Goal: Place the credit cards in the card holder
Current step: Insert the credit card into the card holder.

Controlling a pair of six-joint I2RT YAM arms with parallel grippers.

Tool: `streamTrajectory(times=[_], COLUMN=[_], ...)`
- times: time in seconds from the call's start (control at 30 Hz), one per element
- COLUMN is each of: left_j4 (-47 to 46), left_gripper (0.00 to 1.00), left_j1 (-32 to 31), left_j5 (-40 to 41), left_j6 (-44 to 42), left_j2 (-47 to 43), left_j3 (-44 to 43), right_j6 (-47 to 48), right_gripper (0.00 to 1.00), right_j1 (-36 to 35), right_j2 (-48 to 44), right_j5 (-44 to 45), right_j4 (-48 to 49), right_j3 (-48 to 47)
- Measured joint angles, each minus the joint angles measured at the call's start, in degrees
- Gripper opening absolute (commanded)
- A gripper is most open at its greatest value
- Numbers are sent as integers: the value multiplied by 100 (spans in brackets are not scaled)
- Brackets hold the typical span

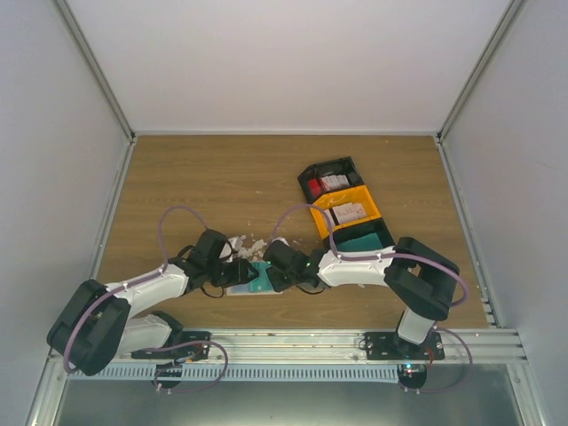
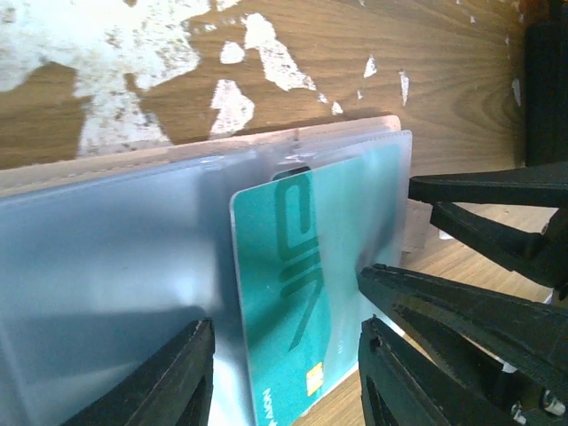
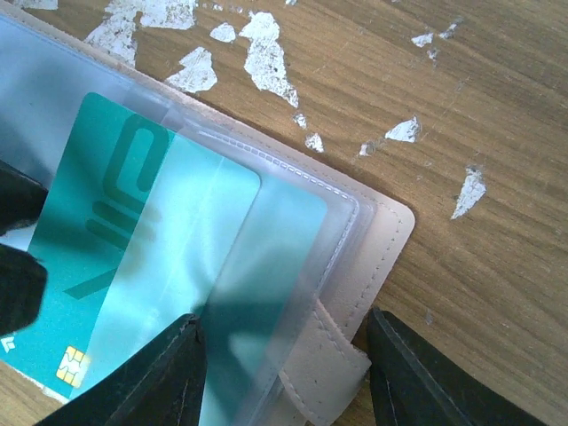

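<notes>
Left wrist view has the left gripper [image 2: 284, 330] with its two fingers standing apart. The teal credit card [image 2: 297, 293] lies between them, chip end toward the wrist. A sliver of sleeve shows between the card's long edge and one finger, so nothing is clamped. The card's long side nearer the right gripper sits under the frosted clear sleeve of the card holder [image 2: 106, 257], which lies opened flat under this gripper and spreads off to one side of it. Just past the other finger, the right gripper [image 2: 386, 229] reaches in, one black tip at the card's edge. Its own wrist view shows its fingers also apart, astride the holder's beige snap tab [image 3: 324, 355], with the card ahead and off to one side; whether they press on the holder I cannot tell. From above, both grippers meet over the holder, white scraps [image 1: 248, 244] just beyond them.
</notes>
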State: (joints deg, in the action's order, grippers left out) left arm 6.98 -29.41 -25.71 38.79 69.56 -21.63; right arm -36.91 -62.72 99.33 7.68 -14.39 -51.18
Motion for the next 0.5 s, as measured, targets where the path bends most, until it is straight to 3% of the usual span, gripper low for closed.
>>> streamTrajectory(times=[0.5], left_j4=[199], left_gripper=[25], left_j1=[146], left_j5=[-15], left_j6=[-131], left_j2=[-28], left_j3=[44], right_j6=[-173], right_gripper=[54], right_j1=[24], right_j2=[-214], right_j5=[-170], right_j4=[142], right_j3=[166])
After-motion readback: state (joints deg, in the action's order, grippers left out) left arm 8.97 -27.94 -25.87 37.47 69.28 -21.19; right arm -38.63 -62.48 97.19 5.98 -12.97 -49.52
